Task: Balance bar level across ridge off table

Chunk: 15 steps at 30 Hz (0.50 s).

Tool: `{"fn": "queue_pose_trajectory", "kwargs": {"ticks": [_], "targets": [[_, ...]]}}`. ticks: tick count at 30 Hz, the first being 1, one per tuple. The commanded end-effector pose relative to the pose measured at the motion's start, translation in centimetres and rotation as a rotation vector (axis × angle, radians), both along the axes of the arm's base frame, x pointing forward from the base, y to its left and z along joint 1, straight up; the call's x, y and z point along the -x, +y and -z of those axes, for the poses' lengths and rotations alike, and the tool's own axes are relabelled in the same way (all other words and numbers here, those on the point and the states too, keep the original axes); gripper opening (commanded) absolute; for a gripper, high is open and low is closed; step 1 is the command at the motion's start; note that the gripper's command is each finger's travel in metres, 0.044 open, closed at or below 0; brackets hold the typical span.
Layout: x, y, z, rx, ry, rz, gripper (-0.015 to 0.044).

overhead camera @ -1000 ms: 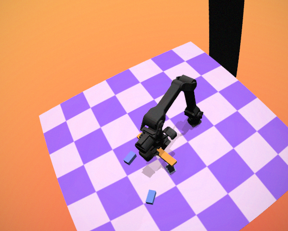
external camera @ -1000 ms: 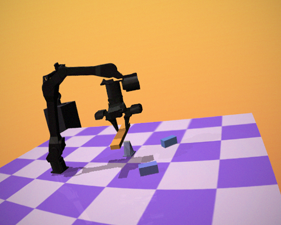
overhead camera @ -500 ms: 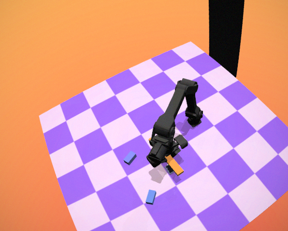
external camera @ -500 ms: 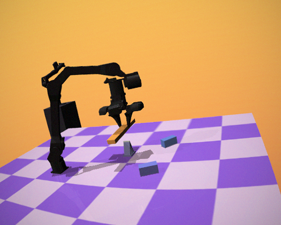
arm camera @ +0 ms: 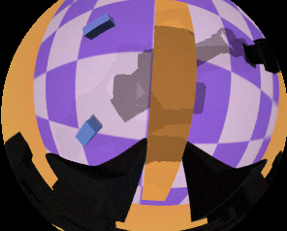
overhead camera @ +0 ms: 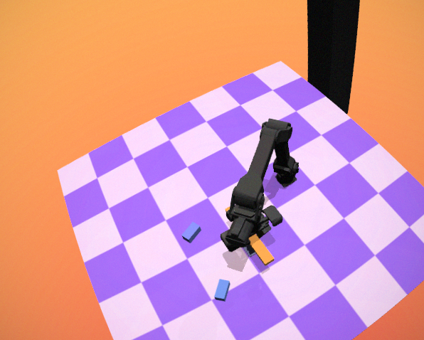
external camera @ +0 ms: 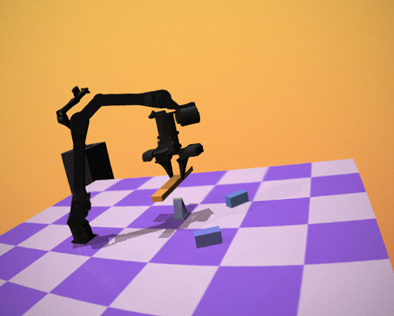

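An orange bar (overhead camera: pixel 262 250) (external camera: pixel 165 189) (arm camera: pixel 172 73) hangs in the air, looking roughly level. My gripper (external camera: pixel 177 177) (arm camera: pixel 165 144) is shut on it and points down, with the bar running out on both sides of the fingers. The small grey ridge (overhead camera: pixel 250 251) (external camera: pixel 179 209) stands on the table below the bar. In the exterior view a gap shows between the bar and the ridge top. In the top view the arm and bar partly cover the ridge. The wrist view does not show the ridge. Whether it lies under the bar's middle, I cannot tell.
A blue block (overhead camera: pixel 191 232) (external camera: pixel 208 237) (arm camera: pixel 98 26) lies to one side of the ridge. A second blue block (overhead camera: pixel 222 289) (external camera: pixel 236 198) (arm camera: pixel 88 131) lies beyond the ridge from the arm's base. A black post (overhead camera: pixel 332 53) (external camera: pixel 90 163) stands behind the base.
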State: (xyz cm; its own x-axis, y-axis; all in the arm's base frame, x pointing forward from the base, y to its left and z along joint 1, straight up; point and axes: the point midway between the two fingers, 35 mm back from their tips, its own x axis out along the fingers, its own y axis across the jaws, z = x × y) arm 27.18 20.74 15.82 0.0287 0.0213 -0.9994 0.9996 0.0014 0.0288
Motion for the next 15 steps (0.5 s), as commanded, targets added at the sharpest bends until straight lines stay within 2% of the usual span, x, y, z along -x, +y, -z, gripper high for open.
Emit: {"fn": "queue_pose_trajectory", "kwargs": {"ticks": [1, 15], "targets": [[0.0, 0.1, 0.8, 0.003, 0.005, 0.003, 0.0], [-0.1, 0.0, 3.1, 0.003, 0.005, 0.003, 0.0]]}}
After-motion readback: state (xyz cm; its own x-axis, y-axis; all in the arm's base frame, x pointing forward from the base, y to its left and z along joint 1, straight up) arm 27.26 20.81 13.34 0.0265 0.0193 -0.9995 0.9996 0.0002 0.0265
